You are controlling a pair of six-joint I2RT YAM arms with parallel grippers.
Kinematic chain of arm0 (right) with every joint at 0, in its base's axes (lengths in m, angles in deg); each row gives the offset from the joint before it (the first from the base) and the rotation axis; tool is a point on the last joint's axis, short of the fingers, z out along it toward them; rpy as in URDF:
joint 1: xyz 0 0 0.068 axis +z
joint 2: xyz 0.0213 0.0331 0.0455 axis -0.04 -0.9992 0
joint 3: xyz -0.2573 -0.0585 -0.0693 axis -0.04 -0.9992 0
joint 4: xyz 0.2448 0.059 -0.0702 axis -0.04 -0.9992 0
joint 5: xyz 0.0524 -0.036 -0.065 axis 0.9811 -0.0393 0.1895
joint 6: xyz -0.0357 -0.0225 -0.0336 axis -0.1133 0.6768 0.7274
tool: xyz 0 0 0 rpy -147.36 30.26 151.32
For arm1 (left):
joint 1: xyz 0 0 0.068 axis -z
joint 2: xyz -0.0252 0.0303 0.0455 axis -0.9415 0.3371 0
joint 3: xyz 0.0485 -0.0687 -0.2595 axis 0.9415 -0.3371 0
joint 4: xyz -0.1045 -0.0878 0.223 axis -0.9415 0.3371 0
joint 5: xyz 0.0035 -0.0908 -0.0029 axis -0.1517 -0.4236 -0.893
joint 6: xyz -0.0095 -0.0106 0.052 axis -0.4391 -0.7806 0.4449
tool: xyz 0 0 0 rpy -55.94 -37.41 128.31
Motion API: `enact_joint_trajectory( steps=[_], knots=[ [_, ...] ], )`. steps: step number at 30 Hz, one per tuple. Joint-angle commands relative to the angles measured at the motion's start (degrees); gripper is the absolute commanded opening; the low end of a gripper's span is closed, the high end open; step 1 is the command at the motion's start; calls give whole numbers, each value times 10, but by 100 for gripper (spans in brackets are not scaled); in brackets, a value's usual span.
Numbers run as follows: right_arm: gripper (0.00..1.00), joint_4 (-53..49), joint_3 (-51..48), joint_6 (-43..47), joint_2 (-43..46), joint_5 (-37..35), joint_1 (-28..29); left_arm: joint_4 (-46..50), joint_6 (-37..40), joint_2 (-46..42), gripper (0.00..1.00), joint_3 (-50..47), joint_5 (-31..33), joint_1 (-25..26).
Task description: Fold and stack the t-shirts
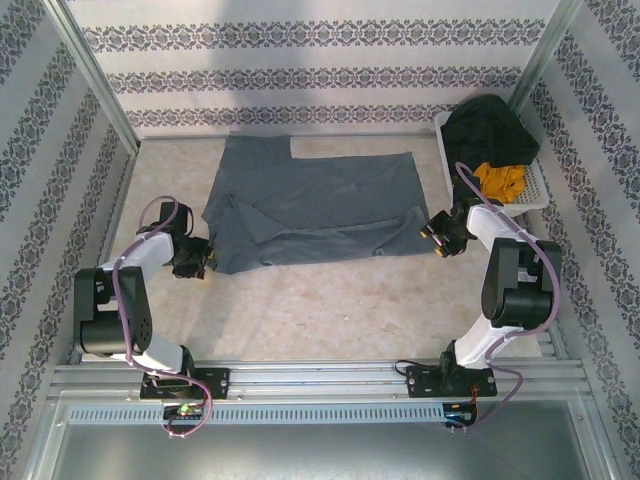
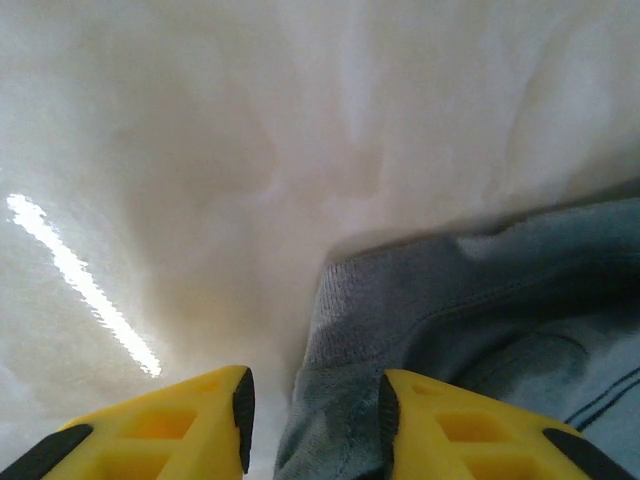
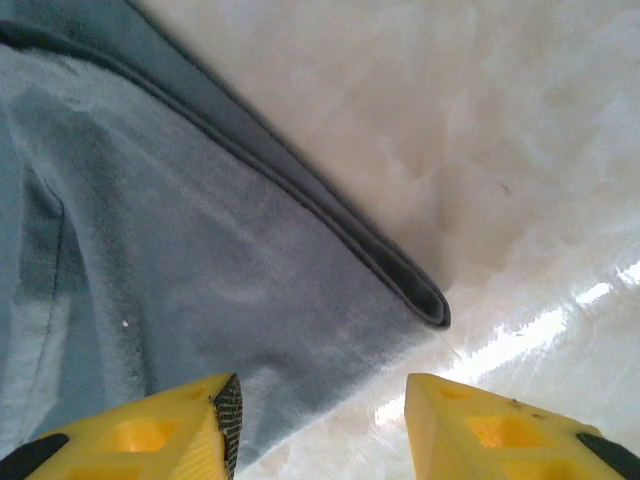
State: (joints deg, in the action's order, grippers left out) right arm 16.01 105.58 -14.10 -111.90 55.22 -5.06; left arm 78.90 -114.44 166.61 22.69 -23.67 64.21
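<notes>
Now | t-shirt (image 1: 320, 205) lies flat, partly folded, across the far half of the table (image 1: 330, 310) | left gripper (image 2: 315, 430) at its near-left corner: I read jaws spread, hem lying between them | right gripper (image 3: 322, 430) at near-right corner: jaws spread, folded corner just ahead

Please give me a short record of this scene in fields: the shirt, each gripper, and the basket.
t-shirt: blue-grey, lying flat on the table, partly folded
left gripper: at the shirt's near-left corner, jaws open, cloth edge between them
right gripper: at the near-right corner, jaws open, folded corner just ahead
basket: white, far right, holds a black garment and a yellow garment
</notes>
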Motion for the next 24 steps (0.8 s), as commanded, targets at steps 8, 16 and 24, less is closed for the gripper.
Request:
enact_joint_trajectory(
  steps=[8,16,24],
  knots=[
    [48,0,-9,-19,-32,-6,-10,-14,-8,10,16,1,10,21],
    [42,-2,10,-17,-68,-13,-11,15,44,8,0,19,37,-8],
    [13,-45,30,-15,-81,-41,-3,23,66,9,0,32,45,-24]
  ],
)
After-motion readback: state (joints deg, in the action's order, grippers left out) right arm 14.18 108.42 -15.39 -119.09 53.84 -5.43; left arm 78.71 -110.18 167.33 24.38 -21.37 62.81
